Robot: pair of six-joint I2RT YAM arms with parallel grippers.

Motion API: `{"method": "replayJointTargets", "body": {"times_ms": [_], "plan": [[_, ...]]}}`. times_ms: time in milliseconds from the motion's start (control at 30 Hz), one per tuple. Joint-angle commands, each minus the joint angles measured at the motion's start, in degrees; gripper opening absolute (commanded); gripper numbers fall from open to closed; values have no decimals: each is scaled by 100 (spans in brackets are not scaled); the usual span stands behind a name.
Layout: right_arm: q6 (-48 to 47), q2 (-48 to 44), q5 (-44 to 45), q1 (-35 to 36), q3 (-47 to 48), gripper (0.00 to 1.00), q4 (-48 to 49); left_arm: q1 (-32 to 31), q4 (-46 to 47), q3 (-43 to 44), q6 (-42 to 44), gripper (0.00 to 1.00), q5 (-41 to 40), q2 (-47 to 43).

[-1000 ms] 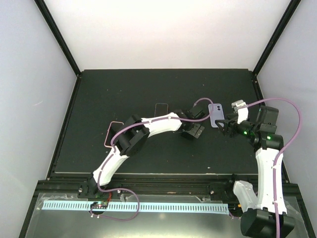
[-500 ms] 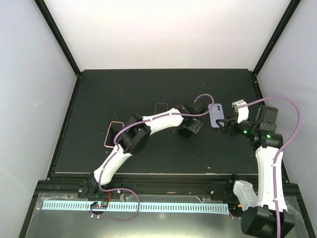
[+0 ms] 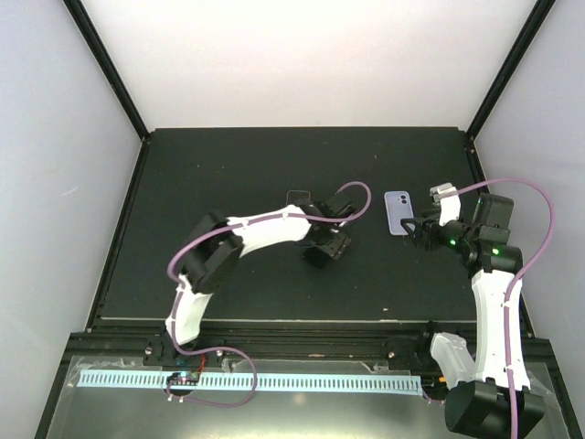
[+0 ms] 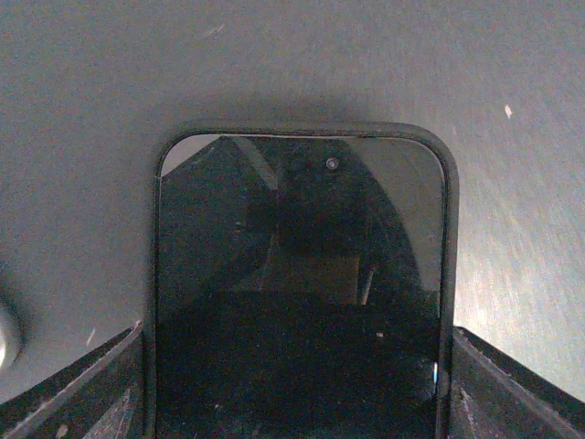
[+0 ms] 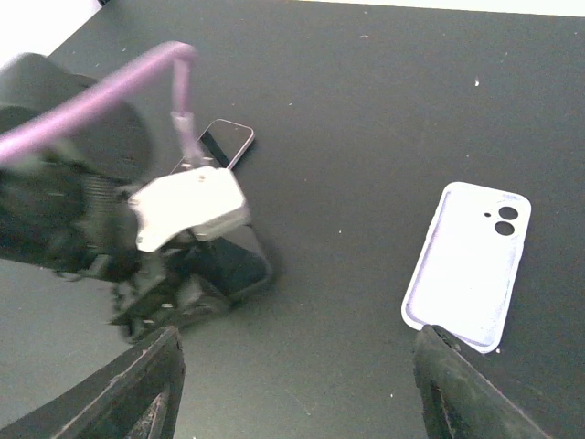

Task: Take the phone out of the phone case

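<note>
The dark phone [image 4: 302,274] lies screen up between the fingers of my left gripper [image 4: 297,366], which press on both its long edges low over the mat. It also shows in the right wrist view [image 5: 233,265], under the left gripper [image 5: 174,265]. The lavender phone case [image 3: 398,212] lies apart on the mat, to the right of the left gripper [image 3: 320,245]. It is empty, with its camera holes showing [image 5: 471,265]. My right gripper [image 3: 416,229] is open and empty, its right finger [image 5: 457,384] beside the case's near end.
A second dark phone with a pinkish rim [image 3: 297,198] lies on the black mat just behind the left gripper; it also shows in the right wrist view [image 5: 224,139]. The left arm's purple cable [image 3: 352,197] loops above. The frame's black posts stand at the mat's back corners.
My left gripper has moved left and toward the front with the phone, away from the lavender case. The case stays on the mat by the right gripper, which has not moved.
</note>
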Motion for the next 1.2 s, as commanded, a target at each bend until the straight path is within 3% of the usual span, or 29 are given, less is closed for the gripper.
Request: {"method": "replayJointTargets", "body": {"times_ms": [0,133,267,367,533,700,933,1167], "plan": [[-7,14,-39,-28,-72,66,257,33,831,-671,-91,39,70,-1552],[-168,16,-499,-4,-99,59,218,42,1755,-1211,-329,29,-91,-2528],[-131,-10,-621,312,86,54,158,62,3219,-1589,-529,26,-512,-3197],[116,18,-609,709,356,54,355,168,4392,-1463,-620,25,-889,-3320],[973,232,-306,1377,824,56,1183,303,5151,-1170,-703,25,-973,-3322],[1392,567,43,2301,1105,56,1361,304,6464,-2521,-888,21,-1081,-3947],[1788,954,496,3212,1152,56,1591,292,6657,-3037,-1002,16,-1006,-4227],[1987,1420,503,3533,1489,50,1602,199,6654,-3119,-1058,16,-944,-4353]]}}
